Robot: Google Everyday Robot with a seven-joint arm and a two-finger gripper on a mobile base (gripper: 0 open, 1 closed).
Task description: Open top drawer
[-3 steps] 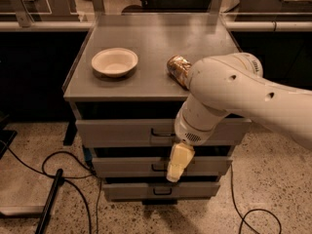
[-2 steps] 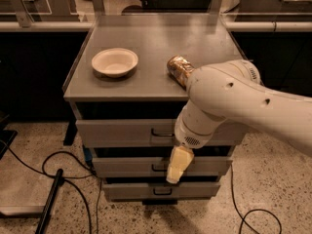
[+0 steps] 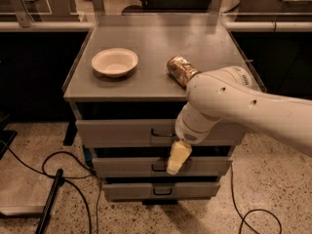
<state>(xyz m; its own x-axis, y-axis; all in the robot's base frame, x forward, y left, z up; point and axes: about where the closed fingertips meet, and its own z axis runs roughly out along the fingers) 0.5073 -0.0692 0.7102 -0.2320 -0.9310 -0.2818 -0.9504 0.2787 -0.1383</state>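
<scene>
The top drawer (image 3: pixel 117 132) is the widest grey front, just under the cabinet top, with a small dark wire handle (image 3: pixel 162 132) at its centre. My gripper (image 3: pixel 178 157), pale yellow, hangs in front of the cabinet just below and right of that handle, over the gap between the top and middle drawers. It does not hold the handle. My white arm (image 3: pixel 234 106) reaches in from the right and hides the right part of the top drawer front.
A white bowl (image 3: pixel 114 62) and a brown can (image 3: pixel 181 69) on its side lie on the grey cabinet top (image 3: pixel 146 33). Below are the middle drawer (image 3: pixel 126 166) and bottom drawer (image 3: pixel 131 190). Black cables (image 3: pixel 58 179) run over the floor at left.
My gripper has come down slightly and the arm's bulk has sunk a little. The drawers, bowl and can have not moved.
</scene>
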